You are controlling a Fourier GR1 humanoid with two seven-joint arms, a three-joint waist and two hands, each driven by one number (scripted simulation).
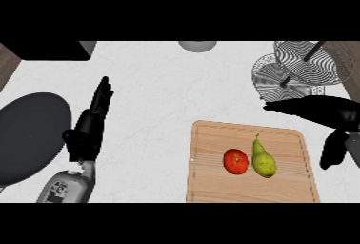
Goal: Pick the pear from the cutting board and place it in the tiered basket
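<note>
A green pear lies on the wooden cutting board, stem pointing away from me, right beside a red tomato. The wire tiered basket stands at the back right of the counter. My right hand hovers open at the right edge, fingers stretched leftward just above the board's far right corner and below the basket, thumb hanging down to the right of the pear. It holds nothing. My left hand rests open at the left, fingers pointing away.
A large dark round pan lies at the far left beside my left hand. A dark box occupies the back left corner. A grey round object sits at the back edge. White counter spreads between the left hand and the board.
</note>
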